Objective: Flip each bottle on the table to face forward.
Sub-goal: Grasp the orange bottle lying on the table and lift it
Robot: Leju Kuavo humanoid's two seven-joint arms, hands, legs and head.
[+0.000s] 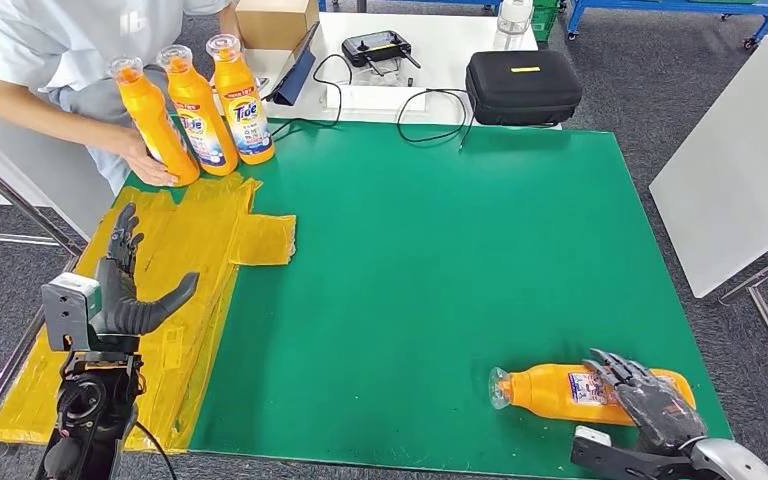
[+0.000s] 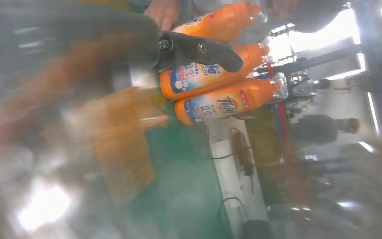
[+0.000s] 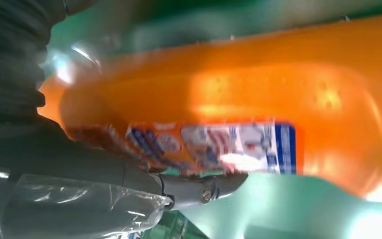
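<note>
Worktop [image 1: 440, 280]: green covering, with a patch of yellow tape [image 1: 185, 270] along its left side. Lying bottle [image 1: 560, 392]: orange body, clear cap, white label printed in blue and red. Three standing bottles [image 1: 198, 110]: orange, clear caps; two show white-and-blue labels with a yellow and orange roundel, the third shows part of a similar label at its side. Right hand [image 1: 655, 405]: dark grey fingers [image 1: 615, 368], silver forearm. Left hand [image 1: 125, 290]: black and dark grey. Case [image 1: 523, 87]: black with a small yellow stripe. Box [image 1: 275, 20]: brown cardboard. Person's sleeve [image 1: 20, 40]: pale blue. Floor [image 1: 640, 70]: grey carpet.
</note>
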